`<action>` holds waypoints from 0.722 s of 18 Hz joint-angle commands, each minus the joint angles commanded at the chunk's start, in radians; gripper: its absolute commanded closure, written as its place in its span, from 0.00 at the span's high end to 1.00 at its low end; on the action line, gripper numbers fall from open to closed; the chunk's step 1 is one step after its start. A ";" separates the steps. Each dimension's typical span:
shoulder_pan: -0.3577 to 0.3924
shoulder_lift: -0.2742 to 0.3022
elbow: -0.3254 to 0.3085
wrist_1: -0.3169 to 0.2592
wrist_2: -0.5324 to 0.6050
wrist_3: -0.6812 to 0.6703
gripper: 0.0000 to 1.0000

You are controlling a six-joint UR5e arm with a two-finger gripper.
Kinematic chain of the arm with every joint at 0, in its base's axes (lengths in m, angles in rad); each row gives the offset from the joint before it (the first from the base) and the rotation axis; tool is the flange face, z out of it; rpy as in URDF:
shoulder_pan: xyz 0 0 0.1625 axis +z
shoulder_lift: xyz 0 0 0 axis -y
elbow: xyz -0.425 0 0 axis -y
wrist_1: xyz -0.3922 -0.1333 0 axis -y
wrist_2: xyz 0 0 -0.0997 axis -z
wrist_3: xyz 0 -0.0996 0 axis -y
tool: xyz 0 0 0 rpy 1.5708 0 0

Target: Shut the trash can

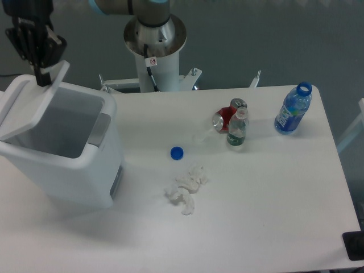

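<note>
1. We see the trash can (62,153) at the tabletop's (256,216) nine o'clock, lid (31,102) half-raised.
2. Our gripper (41,77) touches the lid's far edge; its jaws are closed.

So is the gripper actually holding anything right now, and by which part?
Nothing looks gripped. The gripper has its fingers against the raised edge of the trash can lid, apparently pushing; it is shut.

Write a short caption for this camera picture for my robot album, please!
Gripper pushing the half-open lid of the trash can down.
</note>
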 joint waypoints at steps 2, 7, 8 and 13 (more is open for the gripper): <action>0.005 0.000 0.000 0.000 0.000 0.002 0.00; 0.028 -0.011 0.000 0.000 -0.008 0.002 0.00; 0.032 -0.014 -0.002 0.000 -0.008 0.003 0.00; 0.048 -0.020 -0.003 0.000 -0.009 0.003 0.00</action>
